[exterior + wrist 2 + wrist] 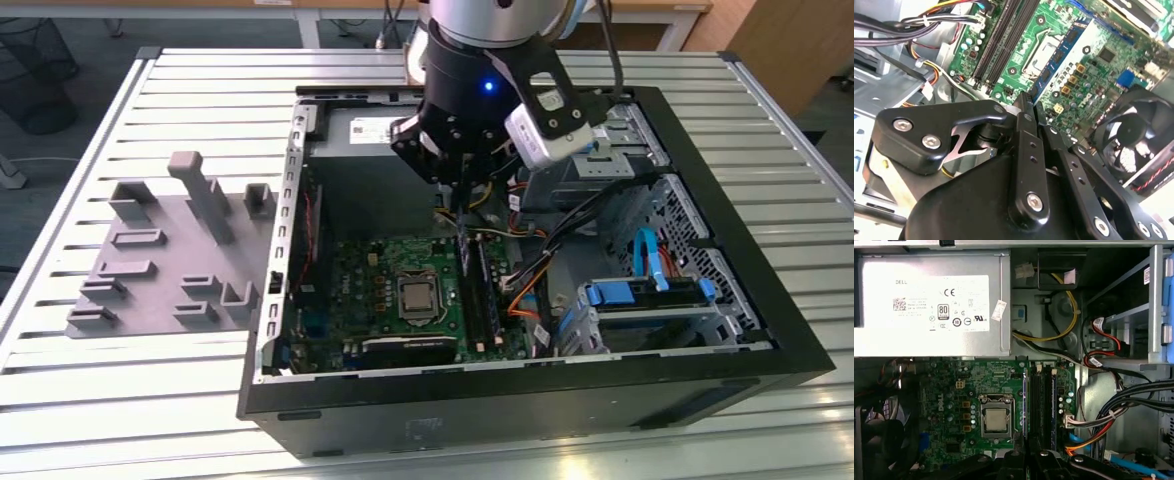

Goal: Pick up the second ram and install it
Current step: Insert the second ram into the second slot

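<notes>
Inside the open black computer case [747,370], the black hand [461,185] is closed on the thin blue-green second ram [1056,67], holding it edge-down above the green motherboard [961,377], near its black memory slots [1041,405]. The grey plastic tray [147,270] lies on the slatted worktop [94,400].

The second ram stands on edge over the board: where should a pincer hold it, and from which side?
By its two flat faces along the upper long edge, coming from above. The second ram is thin and flat, and its lower edge must stay free for the slots. The pincer holds it so.
</notes>
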You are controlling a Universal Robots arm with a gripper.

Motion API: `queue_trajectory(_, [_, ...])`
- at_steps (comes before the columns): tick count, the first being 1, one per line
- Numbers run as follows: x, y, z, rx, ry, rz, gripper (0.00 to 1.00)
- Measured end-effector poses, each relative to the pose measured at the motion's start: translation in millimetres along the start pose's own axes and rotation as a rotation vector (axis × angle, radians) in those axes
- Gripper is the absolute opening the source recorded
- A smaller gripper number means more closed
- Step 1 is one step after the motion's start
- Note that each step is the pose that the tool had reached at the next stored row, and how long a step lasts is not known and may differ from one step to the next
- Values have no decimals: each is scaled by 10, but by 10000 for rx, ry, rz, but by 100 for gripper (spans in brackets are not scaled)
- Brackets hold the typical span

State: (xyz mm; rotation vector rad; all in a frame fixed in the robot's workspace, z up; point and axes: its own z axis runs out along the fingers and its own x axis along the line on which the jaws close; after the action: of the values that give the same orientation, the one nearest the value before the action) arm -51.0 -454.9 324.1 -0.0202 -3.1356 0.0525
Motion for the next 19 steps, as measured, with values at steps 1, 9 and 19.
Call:
queue_trajectory(1, [-1, 1, 18, 1, -4, -118, 14])
queue_trajectory(9, [-77, 4, 107, 54, -5, -299, 14])
queue_trajectory(19, [-106, 9, 239, 137, -4, -253, 14])
